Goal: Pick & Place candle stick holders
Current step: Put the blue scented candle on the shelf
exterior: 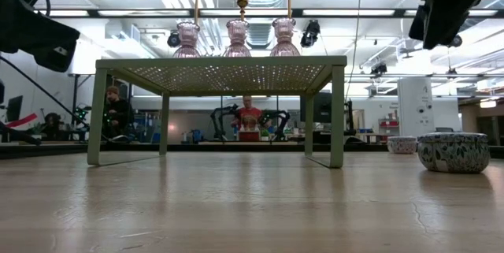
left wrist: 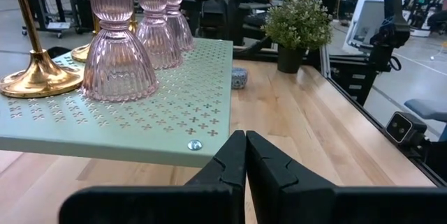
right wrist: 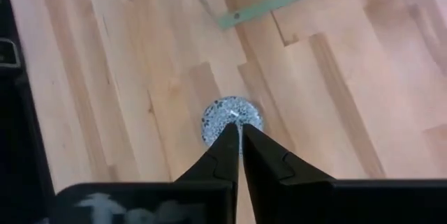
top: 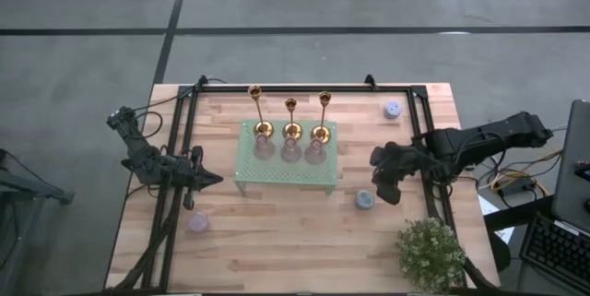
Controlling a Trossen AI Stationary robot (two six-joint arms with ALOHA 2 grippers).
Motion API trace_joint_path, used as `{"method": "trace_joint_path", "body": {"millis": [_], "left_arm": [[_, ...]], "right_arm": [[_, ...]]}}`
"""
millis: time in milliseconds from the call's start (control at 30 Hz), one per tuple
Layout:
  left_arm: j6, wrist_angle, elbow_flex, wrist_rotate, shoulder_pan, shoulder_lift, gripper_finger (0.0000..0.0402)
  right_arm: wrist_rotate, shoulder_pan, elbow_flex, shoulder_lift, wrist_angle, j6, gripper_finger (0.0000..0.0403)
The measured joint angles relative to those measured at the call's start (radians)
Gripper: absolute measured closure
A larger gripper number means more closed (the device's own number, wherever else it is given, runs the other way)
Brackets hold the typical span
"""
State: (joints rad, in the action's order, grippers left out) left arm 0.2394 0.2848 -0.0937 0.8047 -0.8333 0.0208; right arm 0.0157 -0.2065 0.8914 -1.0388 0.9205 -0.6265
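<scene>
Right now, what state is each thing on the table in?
Gold candle stick holders: three, upright in a row on the green stand.
Pink glass holders: three, upright on the stand, beside the gold ones.
Green stand: standing on the table.
Blue speckled piece: on the table, untouched.
Left end effector: shut, empty, near the stand's edge.
Right end effector: shut, empty, above the blue speckled piece.
Potted plant: upright.

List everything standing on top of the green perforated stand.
On the green stand: three gold candle stick holders in a row along the far side, and three pink ribbed glass holders in a row in front of them. Nothing shows on the table beneath it in the low view.
</scene>
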Motion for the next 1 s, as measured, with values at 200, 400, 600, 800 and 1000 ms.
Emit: {"method": "trace_joint_path", "body": {"millis": [200, 400, 600, 800, 1000], "left_arm": [[0.0, 0.0, 0.0, 0.0, 0.0, 0.0, 0.0388], [0.0, 0.0, 0.0, 0.0, 0.0, 0.0, 0.0388], [0.0, 0.0, 0.0, 0.0, 0.0, 0.0, 0.0388], [0.0, 0.0, 0.0, 0.0, -0.001, 0.0, 0.0388], [0.0, 0.0, 0.0, 0.0, -0.001, 0.001, 0.0388]], "right_arm": [[0.006, -0.019, 0.005, -0.089, -0.002, 0.0, 0.0335], [0.011, -0.019, 0.004, -0.173, 0.024, 0.003, 0.0259], [0.009, -0.019, -0.002, -0.24, 0.042, 0.006, 0.0174], [0.003, -0.028, -0.011, -0.294, 0.031, 0.033, 0.0097], [-0.009, -0.034, -0.023, -0.327, -0.009, 0.057, 0.0047]]}}
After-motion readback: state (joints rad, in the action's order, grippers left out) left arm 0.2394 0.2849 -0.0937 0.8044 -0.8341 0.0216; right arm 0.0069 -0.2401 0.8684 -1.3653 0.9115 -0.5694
